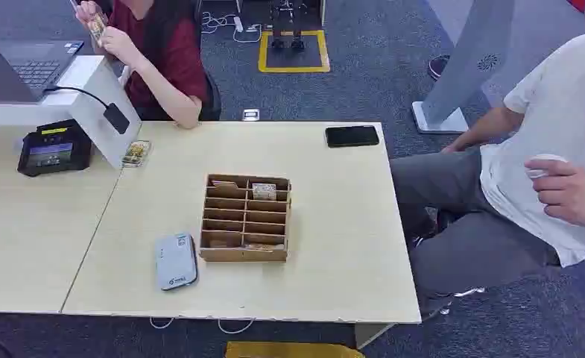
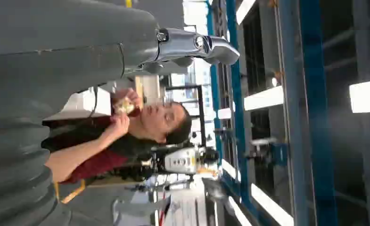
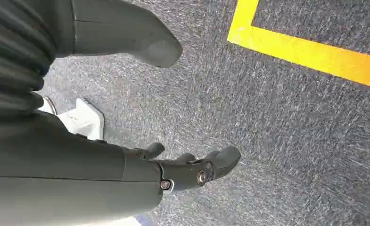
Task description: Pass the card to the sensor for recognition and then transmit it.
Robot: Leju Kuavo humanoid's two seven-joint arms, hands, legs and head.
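Note:
A wooden divided card box (image 1: 245,218) sits mid-table with a card (image 1: 264,191) standing in a back slot. Beside its left front corner lies the flat grey-white sensor (image 1: 176,261). A person in red (image 1: 162,52) at the far side holds up a card (image 1: 97,26), which also shows in the left wrist view as the card (image 2: 125,106). My left hand (image 2: 140,47) is raised, its fingers (image 2: 206,47) stretched out, holding nothing. My right hand (image 3: 140,174) hangs over the carpet with thumb and fingers (image 3: 206,169) apart and nothing in it.
A black terminal (image 1: 54,149) and a laptop (image 1: 28,67) stand at the table's (image 1: 334,246) far left, beside a small tray of cards (image 1: 136,153). A black phone (image 1: 352,136) lies at the far right edge. A seated person in white (image 1: 550,149) is close to the right side.

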